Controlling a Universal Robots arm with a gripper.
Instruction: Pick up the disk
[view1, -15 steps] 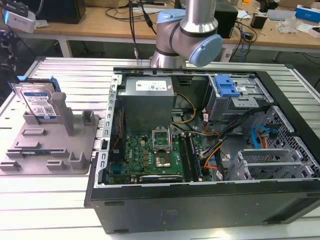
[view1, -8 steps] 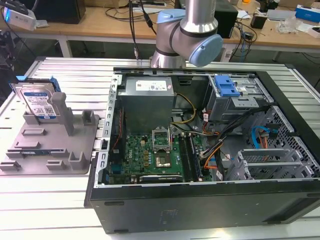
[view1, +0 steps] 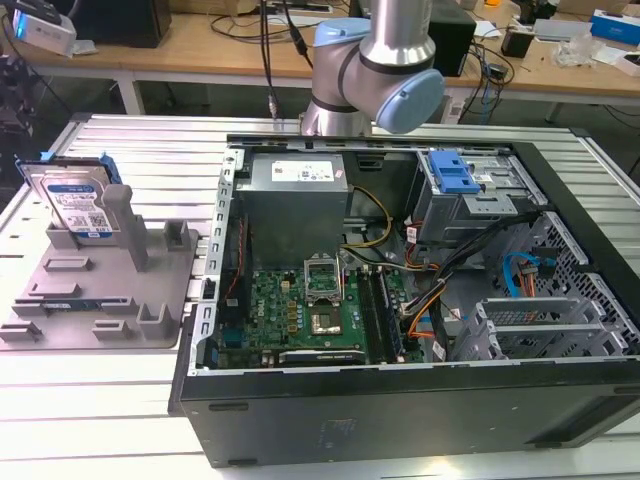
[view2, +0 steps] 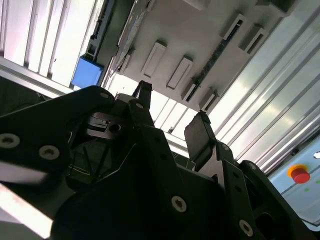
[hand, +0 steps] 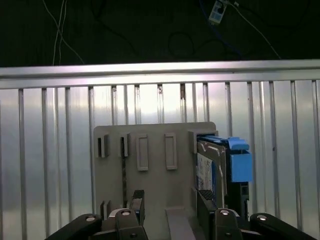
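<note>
The disk (view1: 72, 205) stands on edge in the grey holder tray (view1: 110, 300) on the slatted table (view1: 140, 140). In the exterior view that is at about 9 o'clock from the open computer case (view1: 400, 400), with the label face out and a tray post (view1: 122, 222) just beside it. The arm (view1: 375, 60) rises at about 12 o'clock of the case, with its gripper end close to the disk. In the first wrist view the tool (hand: 171, 205) is spread and holds nothing. The disk is not between its fingers (hand: 138, 202); it lines up with one finger rather than with the gap. The step in hand looks like the approach, and centring is what matters most. The gap should straddle the disk's thin silver body so that each finger meets a flat face, not the blue rails (hand: 240, 162) or the tray post. A straight descent along the disk's plane should keep a fingertip from landing on its top edge and tipping it. The fingers need to stay wide until they are fully beside the faces.
</note>
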